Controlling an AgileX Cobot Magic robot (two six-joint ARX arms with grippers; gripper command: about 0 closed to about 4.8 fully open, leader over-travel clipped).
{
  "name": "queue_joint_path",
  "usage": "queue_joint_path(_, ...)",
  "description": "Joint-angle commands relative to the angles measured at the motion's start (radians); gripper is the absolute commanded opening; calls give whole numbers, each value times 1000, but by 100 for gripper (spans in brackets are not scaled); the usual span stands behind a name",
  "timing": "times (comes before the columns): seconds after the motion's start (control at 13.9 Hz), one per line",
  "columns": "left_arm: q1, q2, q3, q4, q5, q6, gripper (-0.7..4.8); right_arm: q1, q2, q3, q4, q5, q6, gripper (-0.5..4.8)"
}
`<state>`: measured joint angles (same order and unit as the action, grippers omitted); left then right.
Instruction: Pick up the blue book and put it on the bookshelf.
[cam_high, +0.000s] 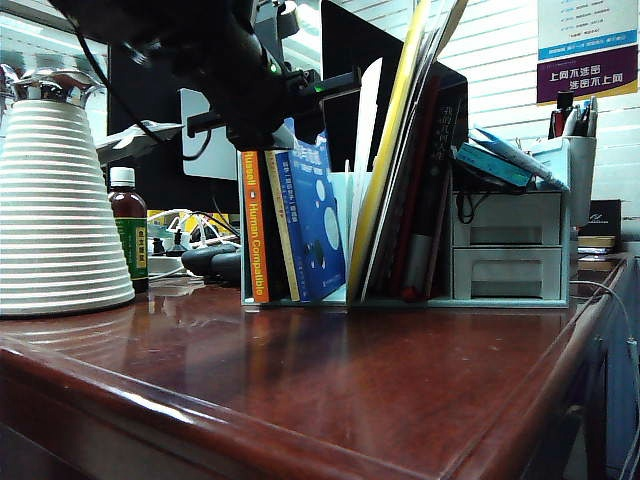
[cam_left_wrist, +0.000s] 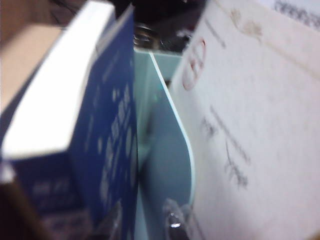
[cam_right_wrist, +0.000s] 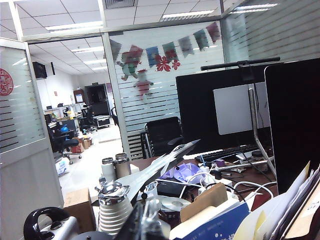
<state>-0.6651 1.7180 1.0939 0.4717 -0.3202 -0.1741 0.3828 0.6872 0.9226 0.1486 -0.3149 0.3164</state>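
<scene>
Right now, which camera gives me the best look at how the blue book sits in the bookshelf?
The exterior view: the blue book stands upright in the bookshelf, beside the orange-spined book, under the left claw. The left wrist view shows a blurred close-up of it beside the shelf divider. The right wrist view catches just a corner.

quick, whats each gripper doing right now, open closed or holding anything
left gripper: above the blue book standing in the bookshelf; partly open.
right gripper: out of view, closed; no telling if it holds anything.
</scene>
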Motion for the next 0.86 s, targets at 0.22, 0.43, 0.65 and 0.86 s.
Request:
queue_joint_path(0.22,-13,5,6,4,-76,1,147,1,-2,4,12,4,-3,-6)
queue_joint_path(0.43,-8,16,10,80,-87,1,16,1,-2,4,12,2,-3,-6)
queue_joint_path(0.65,-2,84,91,84,-83,1,16,1,-2,4,11,1,-3,-6)
queue_joint_path(0.86,8,-43,187,-25,-87,138,305,0,-7,4,11,50,-3,-6)
